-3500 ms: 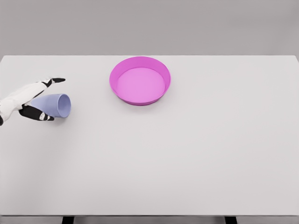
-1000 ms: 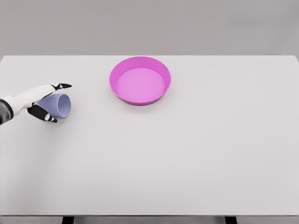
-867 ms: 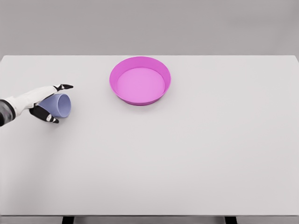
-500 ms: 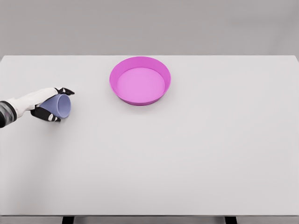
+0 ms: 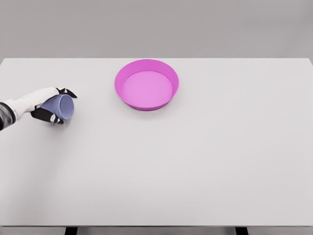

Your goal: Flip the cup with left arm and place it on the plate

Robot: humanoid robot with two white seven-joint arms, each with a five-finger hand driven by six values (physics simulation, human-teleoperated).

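**One cup in hand, one plate waiting**

One lavender cup (image 5: 64, 107), lying on its side near the left edge of the white table (image 5: 195, 161), open mouth turned toward the right and slightly toward the viewer. Compared with half a second ago it sits a touch higher and its mouth tilts up more; three and a half seconds ago it lay flat with the fingers spread wide around it.

Left hand (image 5: 49, 105): white with black fingertips, arm entering from the left edge. Fingers now curled close around the cup, thumb side over the top, other fingers under and behind it. Earlier the index finger pointed out straight; now it bends over the rim.

One magenta plate (image 5: 146, 104), round with a raised wall, standing upper centre of the table, well apart from the cup. Unmoved across all frames. Contents: nothing.

Markings: no writing or labels legible on cup, plate or table.
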